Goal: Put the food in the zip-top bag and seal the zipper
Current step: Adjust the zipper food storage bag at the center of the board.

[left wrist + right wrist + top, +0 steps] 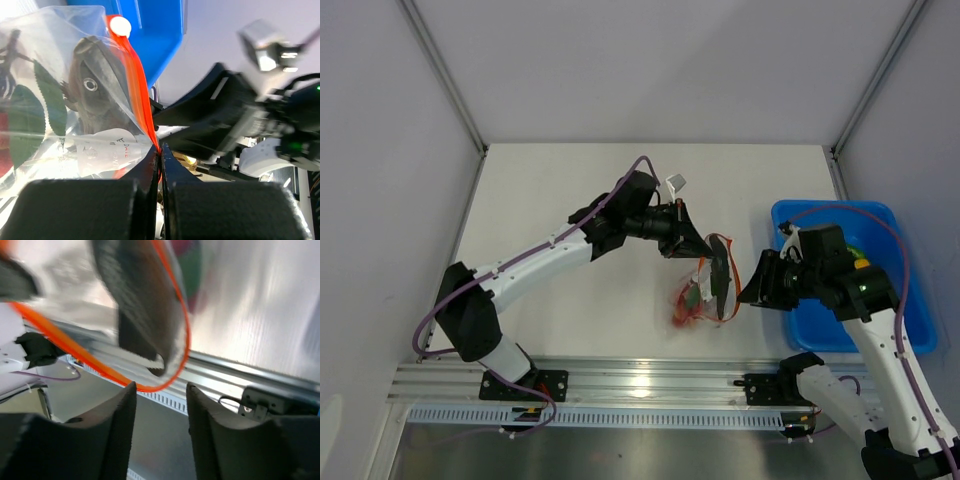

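Note:
The clear zip-top bag [695, 292] hangs above the table from my left gripper [698, 248], which is shut on the orange-red zipper [142, 100] at its end. The white slider tab [120, 25] sits at the strip's far end. Red and green pictures are printed on the bag's film. A dark shape [145, 305] fills the open mouth; it is a toy fish. My right gripper [746, 290] is open right at the mouth, the zipper loop [186, 342] curving just past its fingertips [127, 390]. A yellow-orange pepper [862, 263] lies in the bin.
The blue plastic bin [820, 325] stands on the table's right side under my right arm. An aluminium rail [640, 378] runs along the near edge below the bag. White walls close in the back and both sides.

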You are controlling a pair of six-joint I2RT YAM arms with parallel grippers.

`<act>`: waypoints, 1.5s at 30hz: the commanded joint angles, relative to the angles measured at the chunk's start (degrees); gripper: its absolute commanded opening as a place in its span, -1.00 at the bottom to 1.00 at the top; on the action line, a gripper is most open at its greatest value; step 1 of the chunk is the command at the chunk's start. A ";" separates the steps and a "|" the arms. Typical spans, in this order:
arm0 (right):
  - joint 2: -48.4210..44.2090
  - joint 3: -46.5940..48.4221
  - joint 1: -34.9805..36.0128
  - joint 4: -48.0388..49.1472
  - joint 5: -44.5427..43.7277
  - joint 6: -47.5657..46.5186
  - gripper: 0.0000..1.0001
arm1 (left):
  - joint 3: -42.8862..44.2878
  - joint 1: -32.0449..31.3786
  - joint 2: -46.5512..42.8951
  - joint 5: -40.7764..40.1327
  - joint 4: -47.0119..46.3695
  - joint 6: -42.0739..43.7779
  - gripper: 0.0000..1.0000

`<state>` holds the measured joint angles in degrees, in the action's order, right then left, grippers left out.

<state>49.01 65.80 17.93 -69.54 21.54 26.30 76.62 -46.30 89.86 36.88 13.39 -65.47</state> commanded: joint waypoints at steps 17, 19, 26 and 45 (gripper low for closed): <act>1.61 -16.66 0.26 17.84 3.85 1.99 -0.28 | -0.07 0.34 -2.50 3.63 -4.07 -0.01 -0.99; 2.66 -16.94 0.26 18.73 3.86 1.91 -0.50 | -0.16 0.42 -2.68 3.72 -4.07 0.08 -0.99; 5.39 -0.88 0.26 9.61 -0.62 -0.38 -1.00 | 0.11 0.60 -4.17 0.82 3.22 5.78 -0.99; 12.51 3.27 0.70 6.35 -2.47 -5.83 -1.00 | -1.39 0.43 -11.55 -8.41 15.79 14.67 -0.99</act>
<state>63.99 62.70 18.33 -63.22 20.32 22.94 70.94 -46.04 79.13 28.08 30.00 -51.53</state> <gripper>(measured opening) 0.002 0.005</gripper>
